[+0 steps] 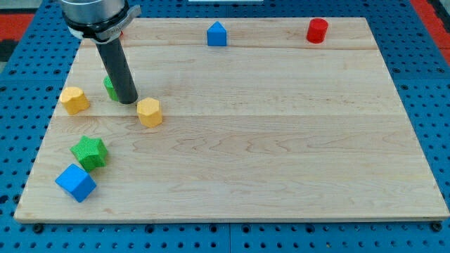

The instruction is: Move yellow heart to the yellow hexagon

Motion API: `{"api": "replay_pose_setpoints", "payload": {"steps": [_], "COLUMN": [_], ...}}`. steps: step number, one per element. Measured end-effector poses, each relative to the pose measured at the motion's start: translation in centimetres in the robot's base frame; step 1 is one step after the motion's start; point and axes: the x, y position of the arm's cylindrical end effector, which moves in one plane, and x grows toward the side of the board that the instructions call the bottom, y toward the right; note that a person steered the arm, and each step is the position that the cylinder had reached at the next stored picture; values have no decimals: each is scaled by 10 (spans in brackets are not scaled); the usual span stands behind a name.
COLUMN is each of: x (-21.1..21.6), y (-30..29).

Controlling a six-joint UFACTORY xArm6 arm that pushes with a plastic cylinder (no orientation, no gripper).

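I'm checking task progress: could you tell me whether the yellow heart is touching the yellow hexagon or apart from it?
Apart: bare wood shows between the yellow heart and the yellow hexagon, with my tip between them.

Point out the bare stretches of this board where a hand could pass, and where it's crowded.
Free: the whole middle and the view's right, below the blue block and red cylinder at the top edge. Crowded: the view's left, where my tip stands between the yellow heart and yellow hexagon, partly hiding a green block, with the green star and blue cube below.
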Motion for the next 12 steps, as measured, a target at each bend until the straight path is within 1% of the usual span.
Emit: {"api": "replay_pose_setpoints", "payload": {"steps": [1, 3, 4, 5, 6, 7, 8, 9, 10, 11, 12], "x": [-5, -10, -24, -8, 0, 16, 32, 77, 93, 75, 23], "y": [-24, -24, 4, 20, 14, 3, 7, -38, -120, -133, -105]}}
